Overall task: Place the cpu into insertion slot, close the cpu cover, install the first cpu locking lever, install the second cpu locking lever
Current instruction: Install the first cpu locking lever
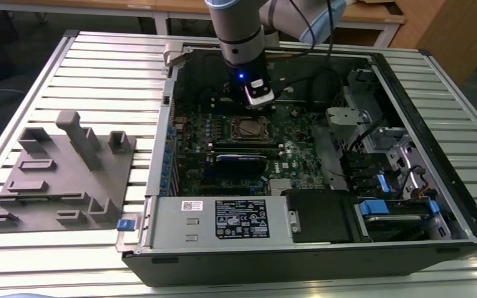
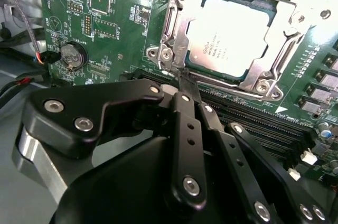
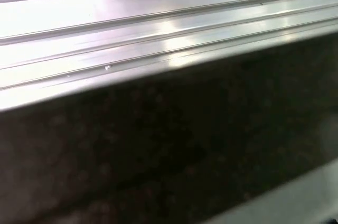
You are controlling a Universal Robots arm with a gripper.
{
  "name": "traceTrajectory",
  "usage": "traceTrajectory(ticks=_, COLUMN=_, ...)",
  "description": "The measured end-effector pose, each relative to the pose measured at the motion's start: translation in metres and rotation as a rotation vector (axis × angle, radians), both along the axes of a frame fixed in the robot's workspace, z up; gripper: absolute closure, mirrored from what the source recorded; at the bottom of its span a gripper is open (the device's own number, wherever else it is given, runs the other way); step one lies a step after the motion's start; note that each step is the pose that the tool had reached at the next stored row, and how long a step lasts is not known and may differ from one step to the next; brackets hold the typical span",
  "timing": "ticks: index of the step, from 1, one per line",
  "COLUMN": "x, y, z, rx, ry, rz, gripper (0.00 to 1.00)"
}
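Observation:
The cpu, a dull silver square, lies flat in the socket on the green motherboard. The cpu cover, a silvery frame, lies down around it. In the second wrist view my gripper is shut, and its black fingertips rest against the socket's near corner, next to a screw and a thin metal lever running along the frame's side. In the exterior view the gripper hangs inside the open computer case, just behind the socket.
A grey fixture block sits on the ribbed table at the exterior view's left. Inside the case are a power supply, a black card, cables and drive bays. Memory slots and a coin battery flank the socket.

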State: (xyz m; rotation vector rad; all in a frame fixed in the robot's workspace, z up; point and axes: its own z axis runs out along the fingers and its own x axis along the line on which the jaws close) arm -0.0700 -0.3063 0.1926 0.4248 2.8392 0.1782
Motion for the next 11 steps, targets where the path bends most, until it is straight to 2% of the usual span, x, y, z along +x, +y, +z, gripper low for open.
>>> traceTrajectory(ticks=4, x=0.0, y=0.0, z=0.0055, rx=-0.0002, ry=0.0008, rz=0.0, gripper=0.89)
traceTrajectory(ticks=9, x=0.0, y=0.0, z=0.0159, rx=-0.0001, ry=0.0022, rz=0.0, gripper=0.89)
traceTrajectory(ticks=11, x=0.0, y=0.0, z=0.0164, rx=0.0, ry=0.0023, rz=0.0, gripper=0.89)
